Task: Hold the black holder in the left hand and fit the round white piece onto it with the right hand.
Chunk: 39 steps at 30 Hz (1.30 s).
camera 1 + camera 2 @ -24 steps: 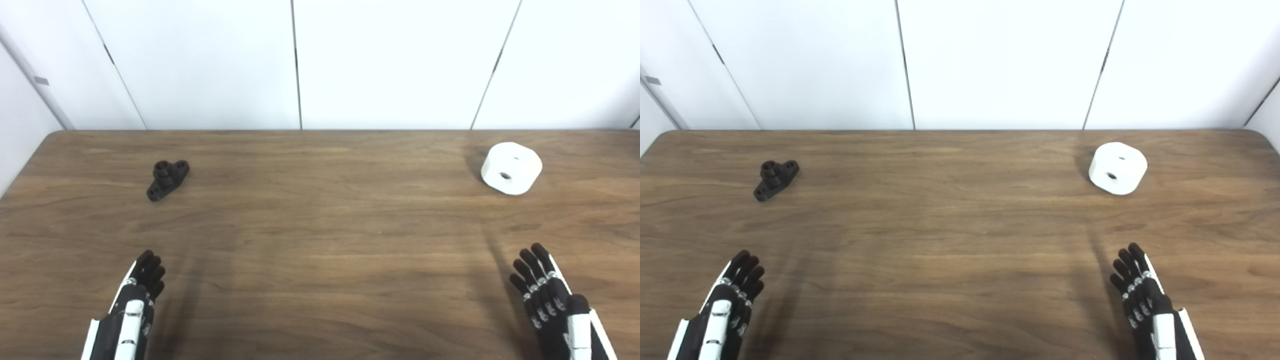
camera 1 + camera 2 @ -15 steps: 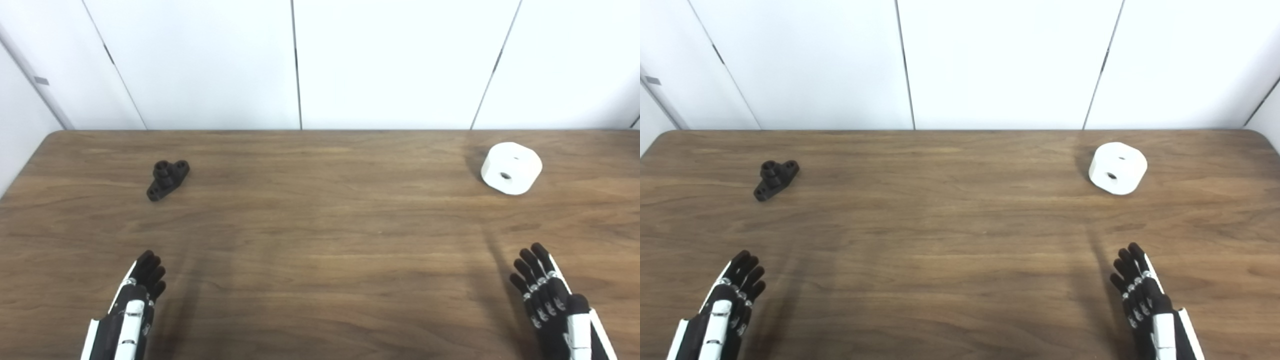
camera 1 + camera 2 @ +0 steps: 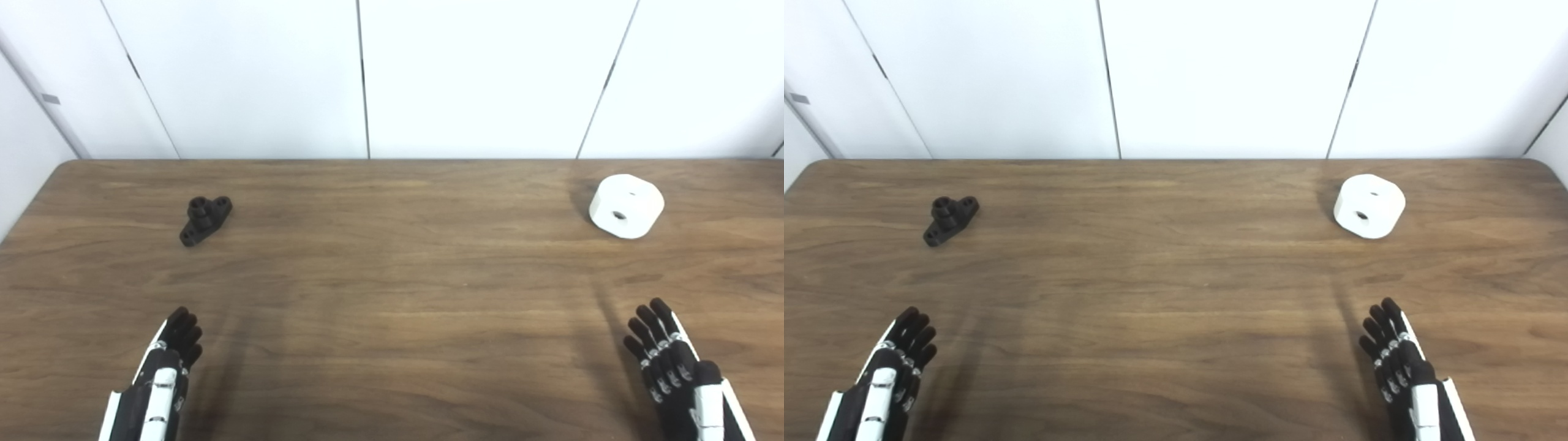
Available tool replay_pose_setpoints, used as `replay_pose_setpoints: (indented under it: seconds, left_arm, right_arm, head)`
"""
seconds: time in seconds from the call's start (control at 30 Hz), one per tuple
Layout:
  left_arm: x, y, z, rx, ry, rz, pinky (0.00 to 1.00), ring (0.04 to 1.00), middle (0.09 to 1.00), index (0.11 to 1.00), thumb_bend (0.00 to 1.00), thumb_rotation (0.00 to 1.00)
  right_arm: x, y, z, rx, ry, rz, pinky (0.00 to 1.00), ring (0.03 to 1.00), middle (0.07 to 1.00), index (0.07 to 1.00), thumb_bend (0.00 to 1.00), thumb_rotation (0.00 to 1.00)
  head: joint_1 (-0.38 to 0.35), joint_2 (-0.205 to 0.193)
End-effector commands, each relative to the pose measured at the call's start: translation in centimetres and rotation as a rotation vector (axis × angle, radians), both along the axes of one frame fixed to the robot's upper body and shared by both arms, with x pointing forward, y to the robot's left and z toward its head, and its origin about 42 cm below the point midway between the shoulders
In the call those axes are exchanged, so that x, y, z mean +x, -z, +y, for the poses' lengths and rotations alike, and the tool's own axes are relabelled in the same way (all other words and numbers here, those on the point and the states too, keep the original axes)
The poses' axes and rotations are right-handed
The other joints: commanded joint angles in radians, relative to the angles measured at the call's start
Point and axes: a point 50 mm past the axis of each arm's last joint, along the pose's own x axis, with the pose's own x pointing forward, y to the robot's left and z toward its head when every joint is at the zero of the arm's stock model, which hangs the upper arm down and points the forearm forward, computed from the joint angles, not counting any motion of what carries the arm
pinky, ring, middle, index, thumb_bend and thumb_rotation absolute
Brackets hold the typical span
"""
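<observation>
- Left hand (image 3: 160,373) and right hand (image 3: 680,370), lower corners: fingers spread, empty.
- Holder (image 3: 205,219) upper left, white piece (image 3: 626,205) upper right on desk (image 3: 392,294).
- Risk: the small holder may skid from a clumsy pinch.

You will find no words, numbers or signs to read here, not on the table (image 3: 392,294) or anything near it.

Two side-by-side head views down onto one shared table (image 3: 392,288)
</observation>
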Motion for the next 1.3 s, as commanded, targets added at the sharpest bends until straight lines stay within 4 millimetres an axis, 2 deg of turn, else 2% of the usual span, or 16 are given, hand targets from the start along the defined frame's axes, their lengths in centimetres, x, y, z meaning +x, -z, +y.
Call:
replay_pose_setpoints:
  seconds: [0.0, 0.6, 0.9, 1.13, 1.27]
  left_arm:
    - [-0.3, -0.8, 0.1, 0.008, -0.002, -0.046, 0.96, 0.949, 0.945, 0.93, 0.4, 0.77]
    - [-0.3, -0.9, 0.0, 0.012, -0.003, -0.044, 0.97, 0.948, 0.942, 0.931, 0.4, 0.76]
    - [-0.2, -0.4, -0.5, 0.013, -0.002, -0.04, 0.95, 0.951, 0.95, 0.915, 0.41, 0.72]
    - [0.0, 0.0, -1.1, 0.005, -0.008, -0.037, 0.9, 0.91, 0.915, 0.897, 0.35, 0.66]
    - [0.1, 0.2, -1.4, 0.01, -0.003, -0.036, 0.9, 0.898, 0.908, 0.893, 0.33, 0.63]
  right_arm:
    - [0.0, -1.1, 0.0, -0.009, -0.008, -0.049, 0.94, 0.957, 0.961, 0.967, 0.63, 1.0]
    - [0.0, -1.1, 0.1, -0.003, -0.006, -0.037, 0.95, 0.957, 0.96, 0.965, 0.64, 1.0]
    - [0.1, -0.6, -0.3, -0.006, -0.011, -0.03, 0.97, 0.979, 0.976, 0.983, 0.64, 1.0]
    - [0.4, 0.3, -0.9, -0.006, -0.017, -0.043, 1.0, 0.996, 0.998, 1.0, 0.67, 1.0]
    - [0.5, 0.8, -1.1, 0.009, 0.0, -0.04, 1.0, 0.987, 0.985, 0.997, 0.64, 1.0]
  head:
    - [0.0, 0.001]
    - [0.011, 0.002]
    - [0.101, -0.049]
    - [0.162, -0.088]
    - [0.188, -0.106]
